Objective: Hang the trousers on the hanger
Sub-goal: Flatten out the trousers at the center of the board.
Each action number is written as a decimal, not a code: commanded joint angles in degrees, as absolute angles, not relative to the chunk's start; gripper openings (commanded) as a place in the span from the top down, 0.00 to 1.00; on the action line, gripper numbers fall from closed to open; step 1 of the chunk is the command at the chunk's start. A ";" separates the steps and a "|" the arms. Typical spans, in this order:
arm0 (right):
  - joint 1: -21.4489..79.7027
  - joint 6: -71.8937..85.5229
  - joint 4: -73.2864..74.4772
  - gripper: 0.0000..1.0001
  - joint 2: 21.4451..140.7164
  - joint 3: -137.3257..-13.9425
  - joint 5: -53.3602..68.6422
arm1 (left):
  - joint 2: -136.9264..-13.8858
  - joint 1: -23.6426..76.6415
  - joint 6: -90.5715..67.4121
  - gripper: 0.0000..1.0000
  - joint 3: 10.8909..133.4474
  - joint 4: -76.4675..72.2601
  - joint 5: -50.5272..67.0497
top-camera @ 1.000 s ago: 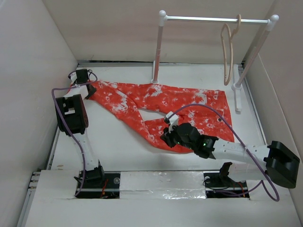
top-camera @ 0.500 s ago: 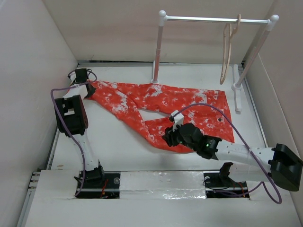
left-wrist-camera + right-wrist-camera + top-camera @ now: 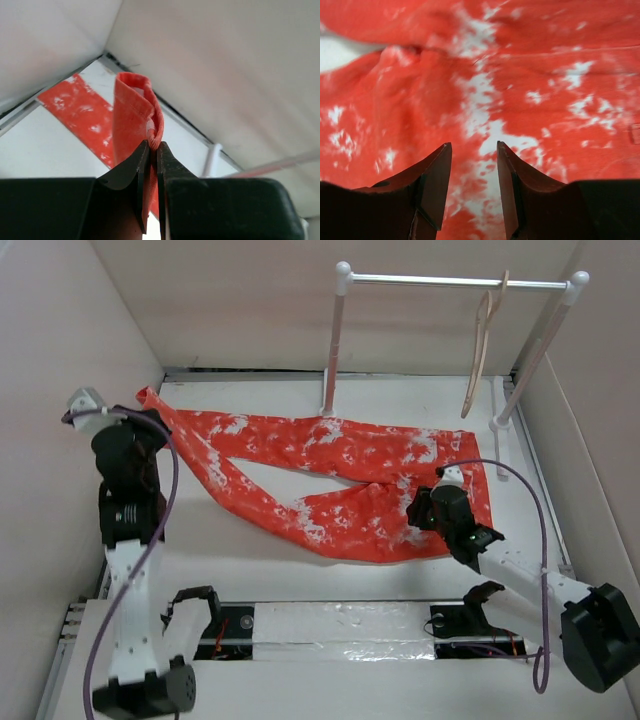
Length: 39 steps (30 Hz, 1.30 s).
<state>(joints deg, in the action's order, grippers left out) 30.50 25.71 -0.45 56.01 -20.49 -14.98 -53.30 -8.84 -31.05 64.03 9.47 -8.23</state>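
Observation:
The red-orange trousers [image 3: 340, 460] with white blotches lie spread across the table, legs pointing left, waist at the right. My left gripper [image 3: 148, 403] is shut on the cuff of the near leg and holds it lifted near the back left corner; in the left wrist view the folded cuff [image 3: 137, 107] sticks up from between the shut fingers. My right gripper [image 3: 418, 512] is open just above the cloth near the crotch; the right wrist view shows only cloth [image 3: 485, 75] between the spread fingers. The pale wooden hanger [image 3: 482, 350] hangs on the rail at the back right.
The white rail [image 3: 455, 282] stands on two posts at the back, its feet near the trousers' waist. White walls enclose the table at left, back and right. A strip of bare table lies between the trousers and the arm bases.
My left arm has risen and lifted the leg cuff up and left, pulling that leg straighter. My right gripper has moved right from the near leg's fold to the crotch area.

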 commanded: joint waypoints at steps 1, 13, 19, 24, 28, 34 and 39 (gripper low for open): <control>25.32 28.12 -3.16 0.52 54.32 -18.99 -9.59 | -44.59 -8.09 -32.60 1.00 58.80 12.03 -7.74; 18.81 33.48 -18.88 0.56 78.21 -25.30 8.78 | -26.91 -8.09 -31.47 1.00 62.14 15.03 3.40; 17.67 30.59 -22.78 0.57 79.03 -30.84 11.17 | -23.47 -8.09 -29.88 1.00 56.96 14.59 12.45; 15.74 31.80 -2.76 0.68 64.89 -28.84 -3.82 | -21.27 -8.09 -29.36 1.00 51.87 13.98 19.68; 11.62 33.66 9.91 0.81 48.74 -23.56 -10.98 | -20.04 -5.46 -28.22 1.00 50.63 14.15 19.61; -3.76 26.03 11.34 0.76 51.31 -25.13 -7.57 | -19.77 -1.06 -26.72 1.00 49.92 13.89 18.55; -10.98 19.09 9.06 0.75 71.49 -32.86 3.13 | -19.25 0.96 -25.49 1.00 50.19 14.24 16.00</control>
<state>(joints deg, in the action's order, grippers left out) -9.19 25.23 9.06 64.64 -27.51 -3.90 -20.18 -0.05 -27.24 50.11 17.82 16.99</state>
